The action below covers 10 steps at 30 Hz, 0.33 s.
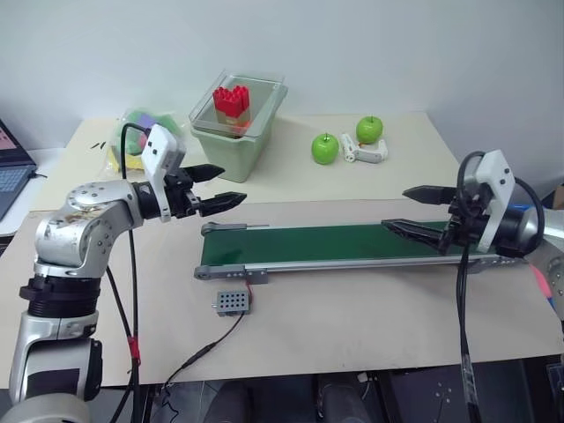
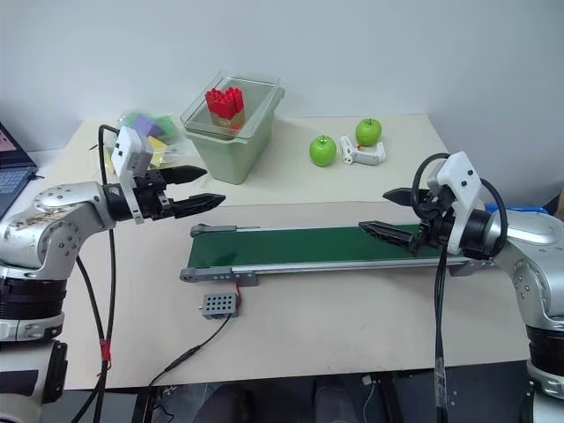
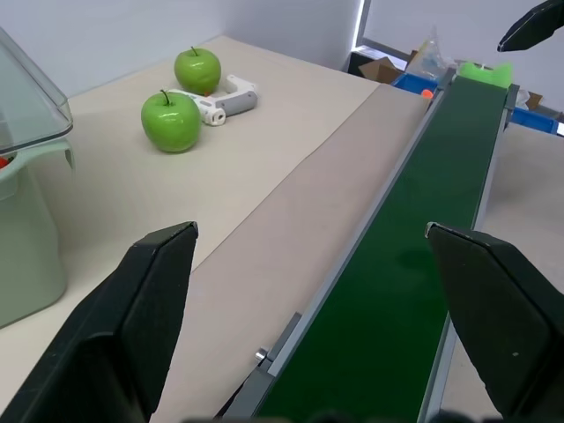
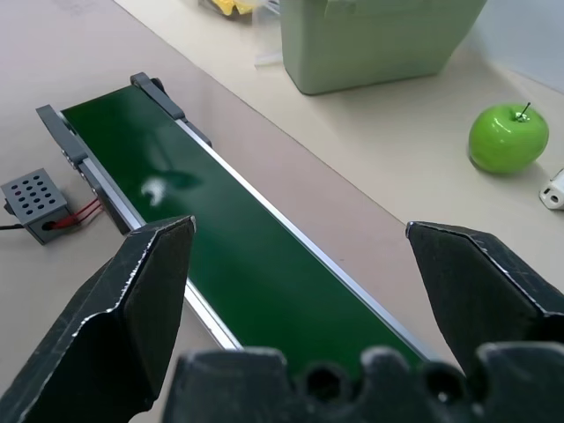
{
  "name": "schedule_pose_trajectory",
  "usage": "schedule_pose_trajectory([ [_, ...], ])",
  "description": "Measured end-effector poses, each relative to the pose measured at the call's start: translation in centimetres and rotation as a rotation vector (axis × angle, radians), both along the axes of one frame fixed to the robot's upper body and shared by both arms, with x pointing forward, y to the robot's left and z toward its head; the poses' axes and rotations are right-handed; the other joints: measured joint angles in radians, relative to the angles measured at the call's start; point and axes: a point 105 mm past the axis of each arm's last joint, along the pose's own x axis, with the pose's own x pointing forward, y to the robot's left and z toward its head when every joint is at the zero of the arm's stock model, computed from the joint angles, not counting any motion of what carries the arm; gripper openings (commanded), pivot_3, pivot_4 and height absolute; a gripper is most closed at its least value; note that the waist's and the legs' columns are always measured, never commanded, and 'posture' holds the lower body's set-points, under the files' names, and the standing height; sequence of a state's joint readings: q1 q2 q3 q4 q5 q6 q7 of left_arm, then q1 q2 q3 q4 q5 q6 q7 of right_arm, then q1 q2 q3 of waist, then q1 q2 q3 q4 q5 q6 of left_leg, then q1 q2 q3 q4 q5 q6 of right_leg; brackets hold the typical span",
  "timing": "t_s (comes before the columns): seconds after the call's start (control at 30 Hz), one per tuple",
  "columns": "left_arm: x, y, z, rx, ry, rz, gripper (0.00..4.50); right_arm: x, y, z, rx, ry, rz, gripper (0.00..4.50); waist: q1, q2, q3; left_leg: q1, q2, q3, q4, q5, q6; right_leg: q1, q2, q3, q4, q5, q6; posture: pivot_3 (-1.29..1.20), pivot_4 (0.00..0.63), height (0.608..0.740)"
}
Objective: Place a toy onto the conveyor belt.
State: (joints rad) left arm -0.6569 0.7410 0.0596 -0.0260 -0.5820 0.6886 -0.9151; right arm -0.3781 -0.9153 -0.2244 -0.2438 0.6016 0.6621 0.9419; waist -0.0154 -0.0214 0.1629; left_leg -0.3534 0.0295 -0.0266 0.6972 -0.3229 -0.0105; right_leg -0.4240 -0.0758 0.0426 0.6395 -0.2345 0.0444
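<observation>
Bench point(image 1: 352, 308): pale, wide, w/ everything on it. Conveyor belt point(image 1: 308, 244) runs left-right across the middle, dark green in a grey frame.

Far left-centre is a pale green tub point(image 1: 233, 132) w/ clear lid and a red brick toy point(image 1: 231, 100) inside. A heap of coloured items point(image 1: 132, 123) sits farther left.

Left pincer point(image 1: 231, 185) hovers off the belt's left end, jaws wide apart, nothing in them. Right pincer point(image 1: 396, 209) hangs over the belt's right part, also wide apart & empty.

Two green apples point(image 1: 325, 148) point(image 1: 369, 129) lie far right-centre w/ a small white gadget point(image 1: 366, 152) beside them. A grey control box point(image 1: 233, 302) sits near the belt's left end, wired to it.

Toy point(image 3: 483, 72): left wrist view shows a lime-green lump beyond the belt's far right end. Prob. the plush, though face marks are too small to tell. If so, it's not on the belt yet.

Risks:
- The right arm's hanging cable could drag across the frame.
</observation>
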Motion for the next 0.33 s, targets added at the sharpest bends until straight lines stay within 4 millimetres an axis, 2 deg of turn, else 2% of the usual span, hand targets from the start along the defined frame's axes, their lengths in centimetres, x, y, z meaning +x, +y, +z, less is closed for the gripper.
schedule_pose_trajectory([
  [0.33, 0.06, -0.23, 0.23, -0.005, -0.008, -0.005, 4.44, 0.20, -0.25, 0.05, 0.001, 0.002, -0.007, 4.50, 0.000, 0.000, 0.000, 0.000, 0.000, 0.000, 0.000, 0.000, 0.000, 0.000, 0.000, 0.000, 0.000, 0.000, 0.000, 0.00, 0.150, 0.740],
])
